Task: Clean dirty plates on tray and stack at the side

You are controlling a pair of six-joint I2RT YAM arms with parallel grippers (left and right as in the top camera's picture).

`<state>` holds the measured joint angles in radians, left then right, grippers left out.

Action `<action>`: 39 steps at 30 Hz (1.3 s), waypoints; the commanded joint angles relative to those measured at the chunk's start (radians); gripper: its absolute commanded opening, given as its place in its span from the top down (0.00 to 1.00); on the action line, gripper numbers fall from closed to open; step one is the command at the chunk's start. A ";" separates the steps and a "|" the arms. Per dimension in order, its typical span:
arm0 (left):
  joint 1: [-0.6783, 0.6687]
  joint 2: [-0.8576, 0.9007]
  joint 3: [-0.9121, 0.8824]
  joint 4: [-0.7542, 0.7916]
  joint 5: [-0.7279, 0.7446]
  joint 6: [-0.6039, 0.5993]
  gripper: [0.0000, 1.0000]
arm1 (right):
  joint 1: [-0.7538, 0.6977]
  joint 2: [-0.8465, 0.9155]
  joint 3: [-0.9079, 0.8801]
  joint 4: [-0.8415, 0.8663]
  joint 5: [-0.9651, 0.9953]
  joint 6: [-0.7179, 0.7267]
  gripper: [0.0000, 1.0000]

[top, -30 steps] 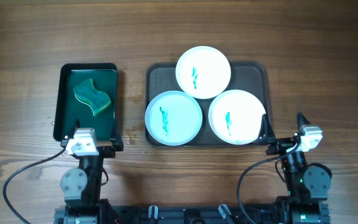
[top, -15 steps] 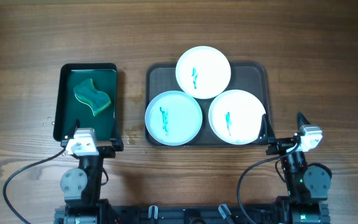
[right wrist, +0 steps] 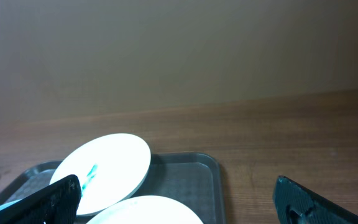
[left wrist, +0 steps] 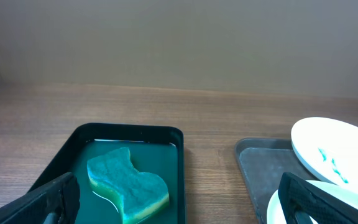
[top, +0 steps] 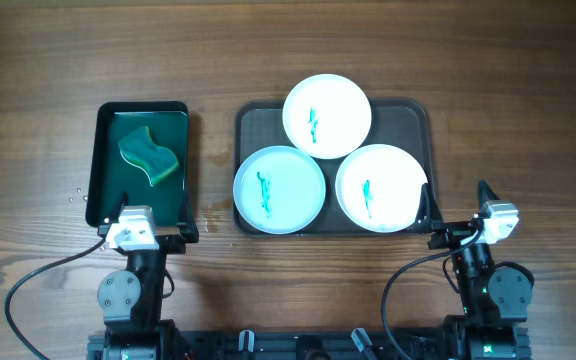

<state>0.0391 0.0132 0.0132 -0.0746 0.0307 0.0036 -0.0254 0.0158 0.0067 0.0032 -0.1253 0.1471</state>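
Observation:
Three white plates with teal smears lie on the dark tray [top: 413, 112]: one at the back [top: 327, 115], one front left [top: 279, 189], one front right [top: 381, 187]. The back plate overlaps the other two. My left gripper [top: 145, 228] is open and empty at the near edge of the small black tray, its fingers wide apart in the left wrist view [left wrist: 176, 202]. My right gripper [top: 455, 215] is open and empty at the dark tray's near right corner. The right wrist view shows the back plate [right wrist: 107, 171], the front right plate [right wrist: 145, 211] and the tray [right wrist: 197, 174].
A small black tray with a green inside [top: 140, 160] stands to the left and holds a green wavy sponge [top: 149, 155], also in the left wrist view [left wrist: 126, 183]. Wooden table [top: 508, 100] all around. Cables run from both arm bases at the front.

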 commanded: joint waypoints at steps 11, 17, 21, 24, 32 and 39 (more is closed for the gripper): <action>-0.003 -0.001 -0.008 0.003 -0.018 0.019 0.00 | -0.004 0.007 -0.002 0.003 0.014 -0.013 0.00; -0.004 -0.001 -0.008 0.006 -0.017 0.019 0.00 | -0.004 0.009 -0.002 0.003 0.008 0.008 0.00; -0.004 -0.001 -0.003 0.018 -0.012 0.018 0.00 | -0.004 0.009 -0.001 0.036 -0.110 0.064 0.00; -0.004 0.000 0.035 0.013 -0.002 0.018 0.00 | -0.004 0.009 0.006 0.051 -0.146 0.063 0.00; -0.004 0.083 0.311 -0.273 0.000 0.019 0.00 | -0.004 0.044 0.139 0.020 -0.269 0.036 0.00; -0.004 0.298 0.666 -0.592 0.026 0.018 0.00 | -0.004 0.234 0.406 -0.182 -0.371 0.035 0.00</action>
<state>0.0391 0.2100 0.5159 -0.5774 0.0311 0.0067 -0.0254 0.1566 0.2783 -0.1165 -0.4057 0.1883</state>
